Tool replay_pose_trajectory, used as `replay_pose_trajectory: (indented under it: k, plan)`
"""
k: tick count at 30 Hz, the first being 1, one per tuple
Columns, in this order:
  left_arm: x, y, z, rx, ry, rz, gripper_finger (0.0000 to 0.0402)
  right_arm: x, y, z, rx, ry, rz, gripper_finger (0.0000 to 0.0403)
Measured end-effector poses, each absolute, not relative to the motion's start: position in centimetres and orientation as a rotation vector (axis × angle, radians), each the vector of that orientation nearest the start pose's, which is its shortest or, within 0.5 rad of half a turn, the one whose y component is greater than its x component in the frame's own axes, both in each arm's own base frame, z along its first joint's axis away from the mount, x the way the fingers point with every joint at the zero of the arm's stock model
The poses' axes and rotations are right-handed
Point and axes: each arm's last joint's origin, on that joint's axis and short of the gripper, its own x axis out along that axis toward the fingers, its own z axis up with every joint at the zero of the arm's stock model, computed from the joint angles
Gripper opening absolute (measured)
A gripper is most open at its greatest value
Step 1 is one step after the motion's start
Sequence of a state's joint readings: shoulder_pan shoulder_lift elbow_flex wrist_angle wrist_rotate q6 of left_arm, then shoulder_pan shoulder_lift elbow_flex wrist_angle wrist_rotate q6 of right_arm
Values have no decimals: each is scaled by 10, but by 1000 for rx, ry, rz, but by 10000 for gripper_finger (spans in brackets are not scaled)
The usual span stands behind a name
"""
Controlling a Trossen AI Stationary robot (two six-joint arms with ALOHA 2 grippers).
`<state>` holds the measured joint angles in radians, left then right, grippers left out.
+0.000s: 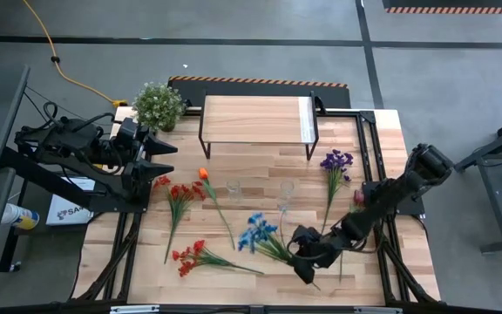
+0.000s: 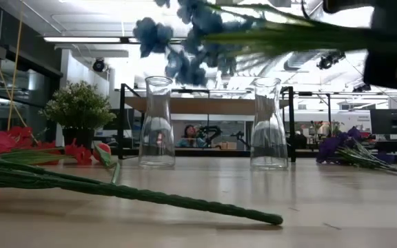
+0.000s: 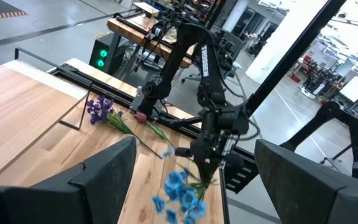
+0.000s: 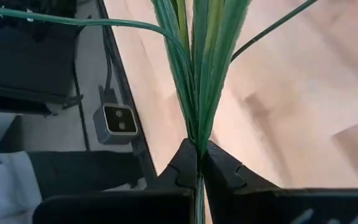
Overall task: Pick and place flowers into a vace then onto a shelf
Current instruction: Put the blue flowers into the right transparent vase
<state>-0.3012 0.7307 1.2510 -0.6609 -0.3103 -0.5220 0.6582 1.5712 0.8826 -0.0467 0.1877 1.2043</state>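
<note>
The light plank desk (image 1: pixel 260 179) carries the shelf (image 1: pixel 255 118), a potted plant (image 1: pixel 159 105), two glass vases (image 1: pixel 234 188) (image 1: pixel 286 188), and loose red (image 1: pixel 179 194), orange (image 1: pixel 204 174) and purple flowers (image 1: pixel 335 162).

This was a robotics lab or workshop hall. Beyond the plank table (image 1: pixel 260 174) stretched a grey concrete floor (image 1: pixel 234 22) with hazard-striped tape (image 1: pixel 260 81), and behind the table stood further workbenches (image 3: pixel 135 28), monitors (image 2: pixel 390 122), ceiling strip lights (image 2: pixel 92 39) and a seated person (image 2: pixel 187 135).
</note>
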Motion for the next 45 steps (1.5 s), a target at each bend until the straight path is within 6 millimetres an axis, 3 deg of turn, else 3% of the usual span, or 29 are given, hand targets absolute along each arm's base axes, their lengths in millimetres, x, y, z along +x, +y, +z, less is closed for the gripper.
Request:
replay_pose_trajectory:
  k: [8, 14, 26, 37, 45]
  plan:
    - [99, -21, 440, -479, 129, 43, 360, 245, 163, 243, 759, 611, -39, 3]
    - [99, -21, 440, -479, 129, 42, 360, 223, 141, 289, 661, 356, -98, 3]
    - [99, -22, 440, -480, 130, 38, 360, 187, 102, 349, 297, -27, -444, 3]
    - [99, -21, 440, -479, 130, 41, 360, 193, 77, 363, 141, -81, -686, 3]
    - [99, -21, 440, -477, 132, 44, 360, 201, 63, 355, 132, -35, -680, 4]
